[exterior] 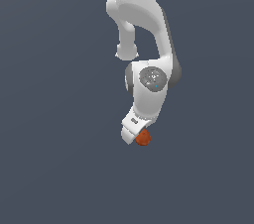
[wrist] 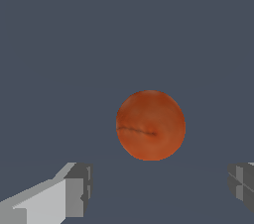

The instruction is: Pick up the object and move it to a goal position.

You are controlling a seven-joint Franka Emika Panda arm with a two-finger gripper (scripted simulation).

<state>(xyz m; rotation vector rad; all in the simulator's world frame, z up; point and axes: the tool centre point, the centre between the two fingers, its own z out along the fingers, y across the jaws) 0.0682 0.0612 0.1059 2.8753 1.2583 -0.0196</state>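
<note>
The object is a small reddish-orange ball [exterior: 143, 138] with a mottled surface, lying on the flat dark grey surface. In the exterior view the white arm reaches down over it, and the white hand covers the ball's upper left part. The fingers are hidden there. In the wrist view the ball [wrist: 151, 125] sits ahead of my gripper [wrist: 161, 188], roughly centred between the two grey fingertips [wrist: 79, 188], which stand wide apart. The jaws are open and do not touch the ball.
The dark grey surface [exterior: 54, 168] fills both views. No other object, container or edge shows. The arm's white links [exterior: 144, 25] rise above the ball toward the top of the exterior view.
</note>
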